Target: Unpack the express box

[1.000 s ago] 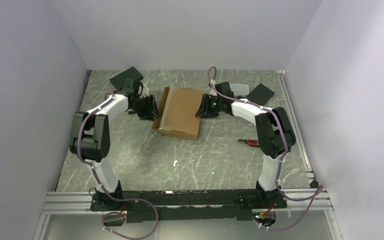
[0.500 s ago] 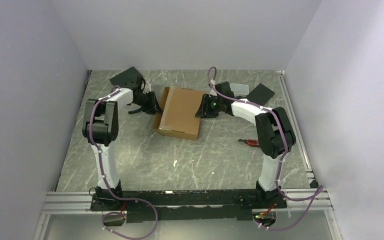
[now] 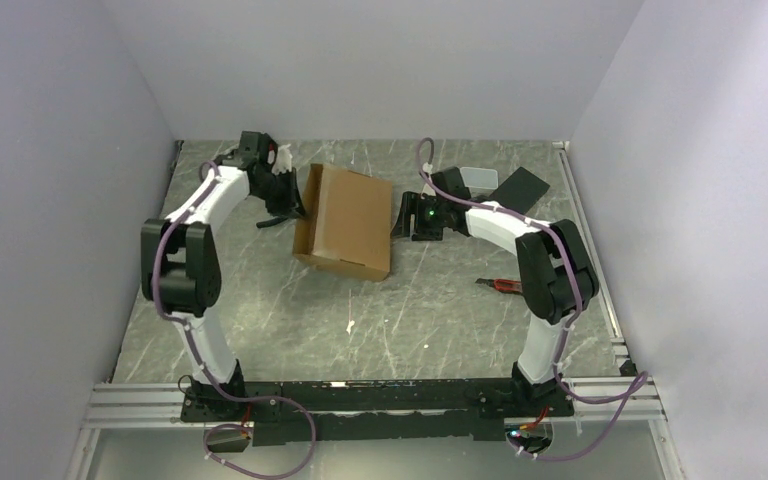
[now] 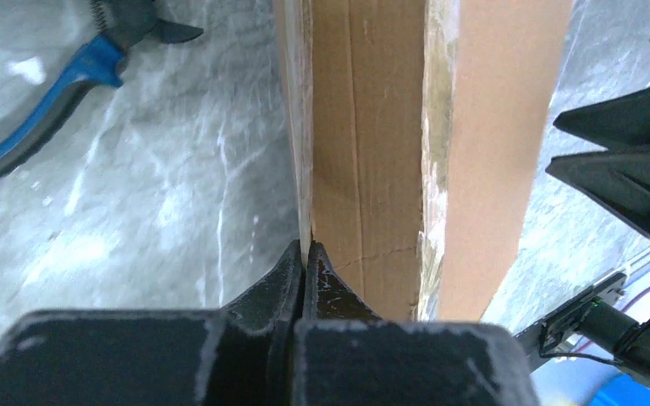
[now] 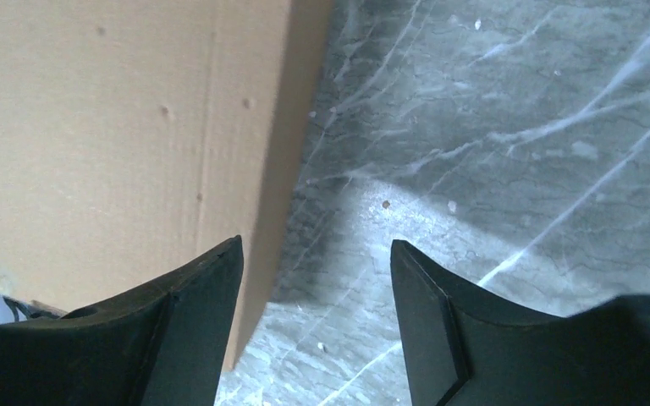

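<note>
The grey marbled table [image 3: 410, 330] carried the brown express box [image 3: 345, 220] toward its far middle. Near the far right lay a black flat block [image 3: 522, 186] and a white-grey case [image 3: 480, 177]. A red-handled tool [image 3: 498, 285] and a small white scrap [image 3: 350, 326] lay nearer.

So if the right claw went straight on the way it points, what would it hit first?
Probably the box: the open right gripper has one finger lined up with its edge, while the gap between fingers points at the table. Depth is unclear.
</note>
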{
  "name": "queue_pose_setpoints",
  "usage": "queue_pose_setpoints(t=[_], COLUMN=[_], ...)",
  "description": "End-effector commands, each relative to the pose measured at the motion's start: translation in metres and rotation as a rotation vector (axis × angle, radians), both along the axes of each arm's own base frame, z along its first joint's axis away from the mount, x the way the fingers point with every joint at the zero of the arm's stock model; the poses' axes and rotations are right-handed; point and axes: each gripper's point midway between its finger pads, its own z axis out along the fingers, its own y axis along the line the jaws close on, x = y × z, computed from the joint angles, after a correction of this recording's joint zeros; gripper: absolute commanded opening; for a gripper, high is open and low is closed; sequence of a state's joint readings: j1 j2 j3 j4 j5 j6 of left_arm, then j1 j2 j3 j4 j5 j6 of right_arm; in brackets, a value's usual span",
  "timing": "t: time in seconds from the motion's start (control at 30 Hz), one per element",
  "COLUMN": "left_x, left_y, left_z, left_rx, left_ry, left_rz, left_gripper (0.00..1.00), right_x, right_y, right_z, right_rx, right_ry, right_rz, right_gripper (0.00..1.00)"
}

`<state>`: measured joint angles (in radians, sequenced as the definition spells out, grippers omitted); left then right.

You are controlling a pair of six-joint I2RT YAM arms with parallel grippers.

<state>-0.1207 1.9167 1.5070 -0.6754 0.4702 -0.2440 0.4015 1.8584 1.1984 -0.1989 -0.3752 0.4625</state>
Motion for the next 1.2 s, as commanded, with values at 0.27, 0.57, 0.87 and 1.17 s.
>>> queue_pose_setpoints(t=[0.27, 0.57, 0.87, 1.17], left_x=[-0.050, -0.086, -0.089, -0.084], left_y=[0.052, 0.070, 0.027, 0.010], left_z=[0.133, 0.164, 0.166, 0.168], left_rx=[0.253, 0.373, 0.189, 0.156], left_ry=[-0.204, -0.193, -0.187, -0.157], left_rz=[-0.023, -0.031, -0.077, -0.086], left_gripper=[0.00, 0.00, 0.00, 0.00], right_x=[-0.007, -0.044, -0.059, -0.059], right_y=[0.015, 0.080, 0.128, 0.163], right_z=[0.048, 0.089, 0.155, 0.167], right_rx=[0.009, 0.235, 0.543, 0.645], right_ry=[-0.113, -0.088, -0.081, -0.027], right_rz=[0.038, 0.165, 0.250, 0.269], right_gripper=[0.77, 0.78, 0.86, 0.85])
